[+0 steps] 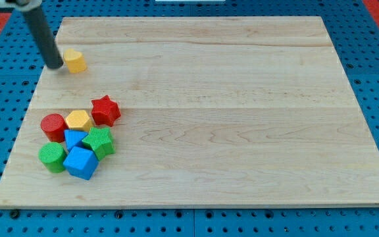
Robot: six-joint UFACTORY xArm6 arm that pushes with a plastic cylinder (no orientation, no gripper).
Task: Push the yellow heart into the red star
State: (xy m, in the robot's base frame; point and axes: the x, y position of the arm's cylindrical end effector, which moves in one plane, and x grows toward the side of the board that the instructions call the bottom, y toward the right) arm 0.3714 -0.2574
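Nearest the view's bottom sits the cluster, well below my tip and slightly toward the view's right of it: a blue cube (pixel 80 163), a green cylinder (pixel 51 158), a second blue block (pixel 75 139) and a green star-like block (pixel 99 142). Behind these lie a red cylinder (pixel 53 126) and a yellow hexagon (pixel 79 120). The red star (pixel 105 110) stands at the cluster's upper right corner, touching or nearly touching the yellow hexagon, with its upper side facing bare surface (pixel 242 118).

Farther up, the yellow heart (pixel 75 60) lies just to the view's right of my tip (pixel 56 66). Contact between the two cannot be confirmed; the gap, if any, is very small. The rig carries no gripper, so there is no open or closed state to report; the rod only pushes.

Procedure for the step in hand: the heart must travel toward the view's bottom and a little to the right to meet the star. From its present side position, the tip would drive the heart rightward, away from the required line. Judged best practice:

1. Reposition the tip to the heart's far side, slightly to its left.
2. Push through the heart's centre, in line with the star.
3. Correct early if the heart rotates or slips sideways.
4. Approach the star from above, avoiding the yellow hexagon.
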